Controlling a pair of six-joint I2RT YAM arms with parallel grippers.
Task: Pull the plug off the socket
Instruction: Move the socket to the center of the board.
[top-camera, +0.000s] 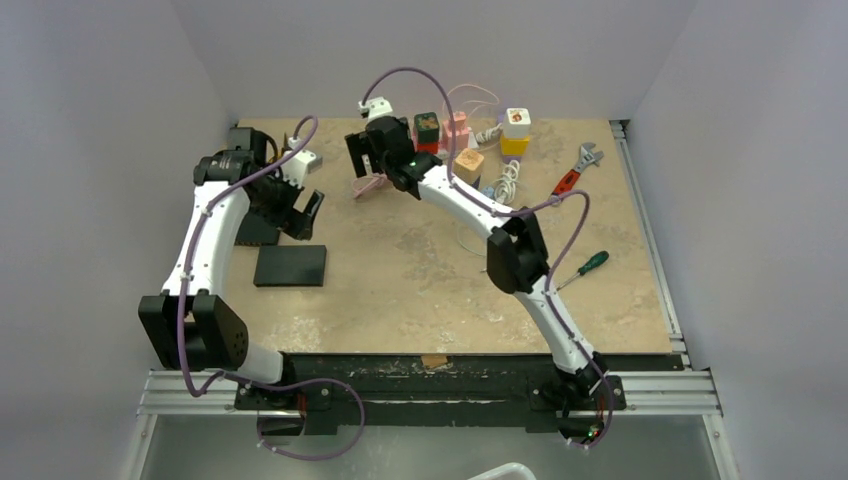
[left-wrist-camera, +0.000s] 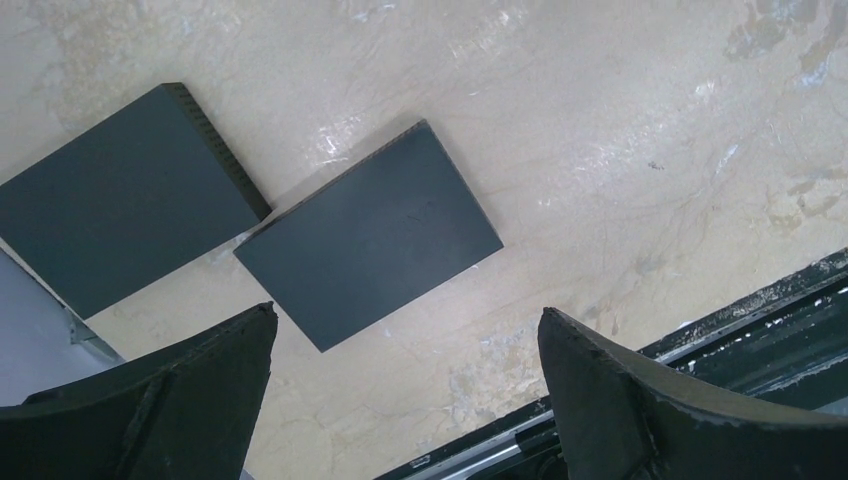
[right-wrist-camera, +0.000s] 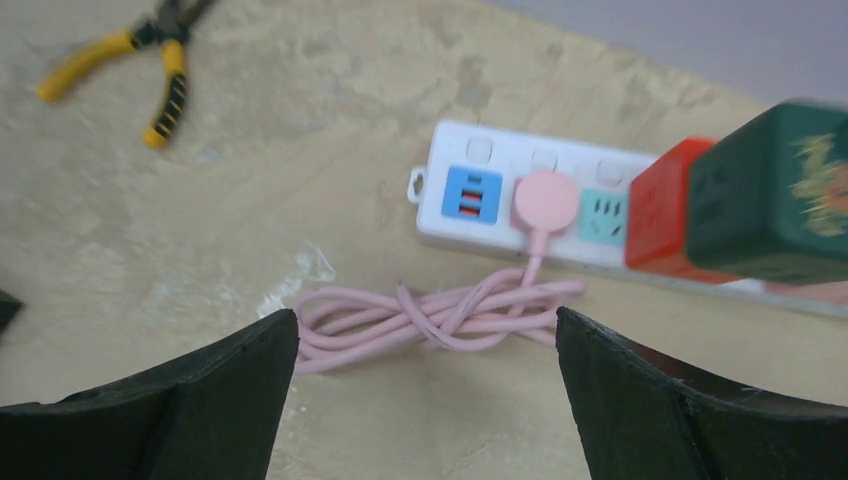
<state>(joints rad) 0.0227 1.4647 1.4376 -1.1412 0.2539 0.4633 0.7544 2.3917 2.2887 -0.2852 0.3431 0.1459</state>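
Note:
A round pink plug (right-wrist-camera: 545, 198) sits pushed into a white power strip (right-wrist-camera: 497, 150) lying on the table. Its pink cord (right-wrist-camera: 350, 325) lies coiled and knotted in front of the strip. My right gripper (right-wrist-camera: 425, 314) hovers open over the cord, a short way from the plug, with nothing between its fingers. In the top view this gripper (top-camera: 368, 165) is at the back of the table, above the pink cord (top-camera: 368, 187). My left gripper (left-wrist-camera: 407, 310) is open and empty over the left side of the table, far from the strip.
A red block with a green one (right-wrist-camera: 770, 190) on top stands at the strip right of the plug. Yellow-handled pliers (right-wrist-camera: 150, 60) lie to the left. Two black slabs (left-wrist-camera: 370, 235) (left-wrist-camera: 120, 200) lie under the left gripper. A wrench (top-camera: 575, 168) and a green screwdriver (top-camera: 585, 267) lie on the right.

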